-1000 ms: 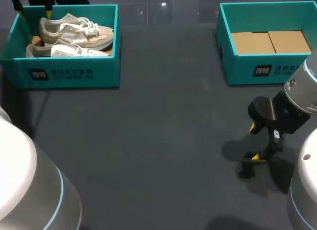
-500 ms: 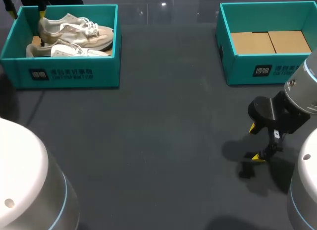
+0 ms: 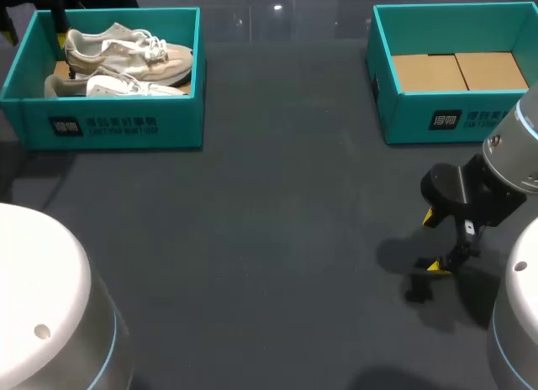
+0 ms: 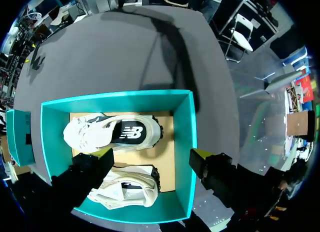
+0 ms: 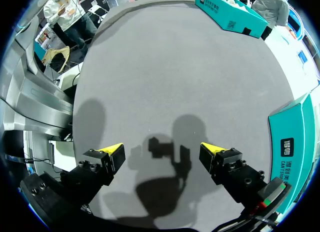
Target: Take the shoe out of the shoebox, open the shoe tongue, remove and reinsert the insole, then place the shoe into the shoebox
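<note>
Left pincer [image 4: 150,157] hangs above the teal shoebox [image 4: 182,127], spread wide and holding nothing. One yellow tip is over the shoes. The other tip is out past the box wall, so the wall runs between the two tips. Two pale shoes lie side by side in the box, one shoe [image 4: 115,133] farther from the pincer and the other shoe [image 4: 125,186] close under it. The high teal walls stand all around them. The right pincer [image 3: 432,241] is low over the dark tabletop [image 3: 269,239], well away from the shoes. It is spread wide too, with only its own shadow under it. A second teal box [image 3: 454,117] stands near it, with brown card [image 3: 458,71] inside.
</note>
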Available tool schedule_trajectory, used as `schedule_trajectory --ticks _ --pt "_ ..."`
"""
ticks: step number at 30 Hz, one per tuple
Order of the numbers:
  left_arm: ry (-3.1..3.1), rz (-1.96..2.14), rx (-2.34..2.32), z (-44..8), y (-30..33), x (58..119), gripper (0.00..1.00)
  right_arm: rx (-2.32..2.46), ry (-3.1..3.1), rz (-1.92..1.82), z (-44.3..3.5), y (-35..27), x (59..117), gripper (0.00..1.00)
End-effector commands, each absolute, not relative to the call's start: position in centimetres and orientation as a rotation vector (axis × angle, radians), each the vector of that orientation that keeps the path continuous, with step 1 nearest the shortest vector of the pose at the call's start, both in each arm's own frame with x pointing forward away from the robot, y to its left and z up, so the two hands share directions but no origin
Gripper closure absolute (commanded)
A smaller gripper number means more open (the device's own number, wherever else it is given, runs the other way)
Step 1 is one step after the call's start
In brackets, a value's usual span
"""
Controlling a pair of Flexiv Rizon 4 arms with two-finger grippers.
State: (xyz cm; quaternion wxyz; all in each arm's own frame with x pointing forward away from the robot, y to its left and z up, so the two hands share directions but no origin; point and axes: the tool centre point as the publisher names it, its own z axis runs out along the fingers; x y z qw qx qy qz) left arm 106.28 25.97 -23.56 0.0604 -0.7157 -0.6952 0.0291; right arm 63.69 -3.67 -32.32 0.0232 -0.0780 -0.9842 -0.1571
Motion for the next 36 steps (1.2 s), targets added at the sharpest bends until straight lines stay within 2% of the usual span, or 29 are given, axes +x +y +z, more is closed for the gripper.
schedule_trajectory --ticks 1,18,36 --pt "-2.177 -0.063 -2.253 -23.5 25.8 104.8 0.00 -0.242 -3.049 -0.486 -32.3 -3.7 63.6 0.00" --pt "-2.207 -0.074 -2.262 -26.3 25.6 101.2 0.00 -0.242 -3.049 -0.486 -32.3 -3.7 63.6 0.00" --pt "-2.231 -0.087 -2.240 -29.6 25.5 103.6 0.03 -0.242 -3.049 -0.486 -32.3 -3.7 63.6 0.00"
